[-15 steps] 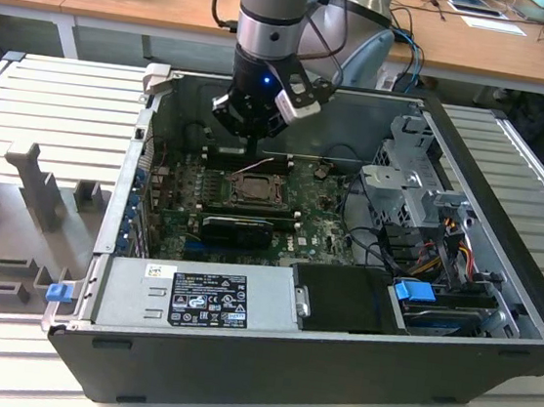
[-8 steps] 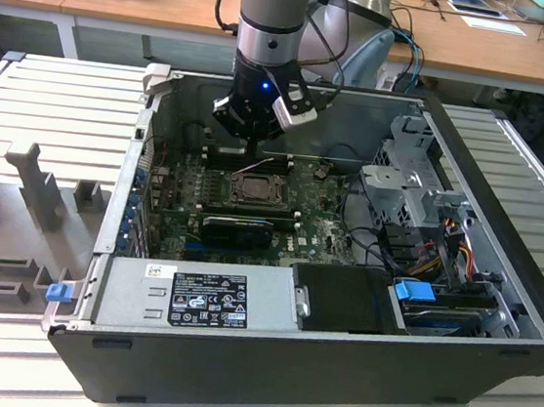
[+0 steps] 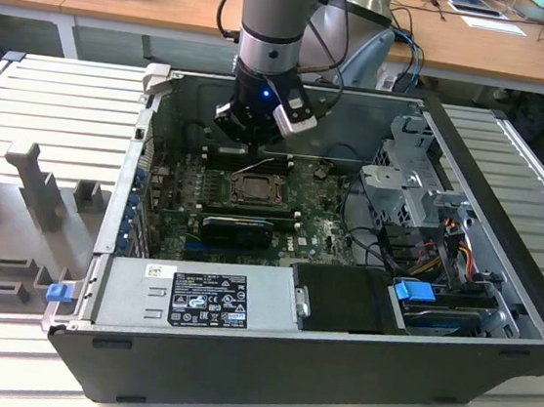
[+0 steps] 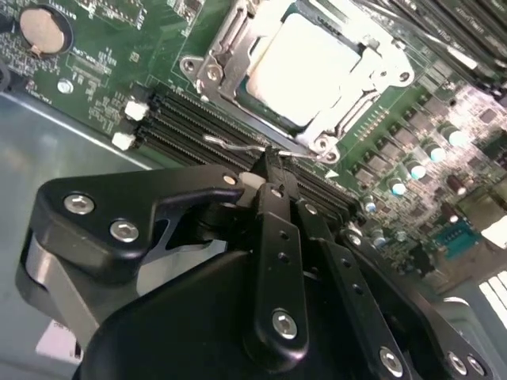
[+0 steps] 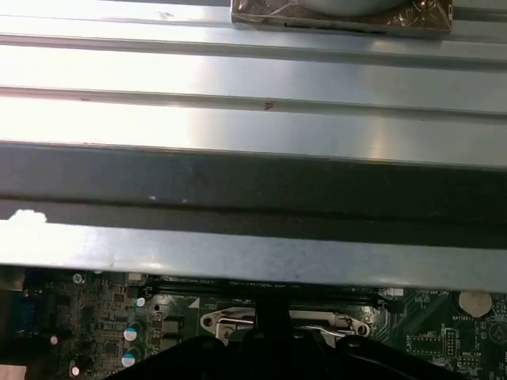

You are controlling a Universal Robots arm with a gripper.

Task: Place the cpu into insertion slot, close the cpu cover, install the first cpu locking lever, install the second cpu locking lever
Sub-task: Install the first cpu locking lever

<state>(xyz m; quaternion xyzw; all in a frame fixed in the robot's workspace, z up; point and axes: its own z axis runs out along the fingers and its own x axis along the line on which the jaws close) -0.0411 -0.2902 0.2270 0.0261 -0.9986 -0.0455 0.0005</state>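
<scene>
The arm reaches down into the open computer case (image 3: pixel 498 288), which lies on its side on the slatted metal worktop (image 3: pixel 56 110). The gripper (image 4: pixel 273 158) hangs over the green board (image 4: pixel 103 71), at the far edge of the socket (image 3: pixel 252 188) near the case's back wall. In the second wrist view its two fingers (image 4: pixel 277 198) stand pressed together, closed to a narrow point, and the tip sits right at a thin wire lever (image 4: pixel 238 145) that runs along the socket's edge beside the black memory slots (image 4: pixel 182 127). Whether the tip presses on the wire or is just beside it I cannot tell.

The chip (image 4: pixel 305 67) already lies in the socket, its pale metal top showing through the large cut-out of the cover (image 4: pixel 214 59), which lies flat over it. So the chip is seated and the cover is down, and the work appears to be at the levers.

The lever looks like stiff, springy steel wire: light, but likely to push back and slip off a smooth fingertip. Its bent free end seems the best place to take it. The board around it is fragile, with small parts (image 4: pixel 420 158) close by.
</scene>
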